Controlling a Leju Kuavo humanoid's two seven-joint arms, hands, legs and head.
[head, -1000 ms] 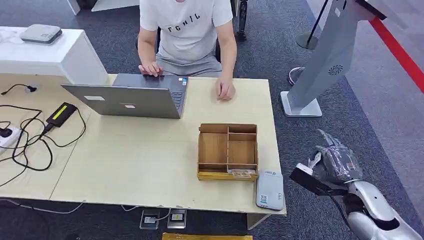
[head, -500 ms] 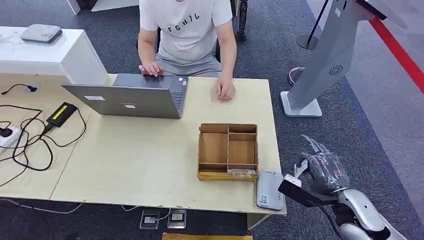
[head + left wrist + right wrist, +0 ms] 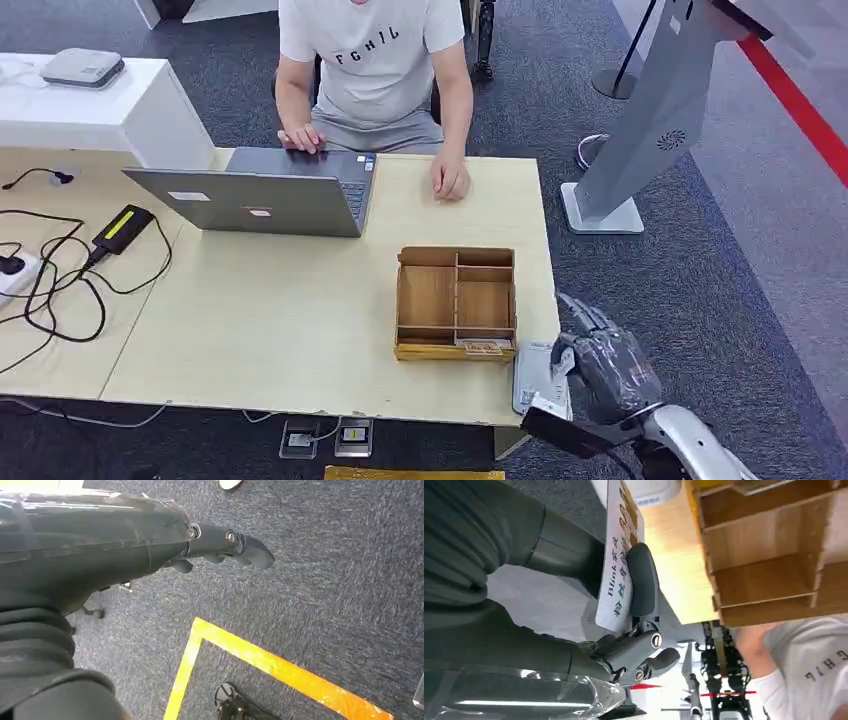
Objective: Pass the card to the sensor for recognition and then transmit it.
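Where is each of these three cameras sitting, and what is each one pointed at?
Head view: high on the robot, looking down at the table; right hand over the card reader.
Left wrist view: behind the left hand, facing carpet.
Right wrist view: behind the right hand pinching the card.
Shared by head and right wrist views: the wooden tray.

White card (image 3: 616, 570) pinched in right hand (image 3: 624, 645), beside wooden box (image 3: 769, 555).

Evenly and softly lit from above, with only faint shadows under the laptop (image 3: 262, 203), some glare on the right hand (image 3: 574, 645) cover, and blurred, overexposed background in the right wrist view.
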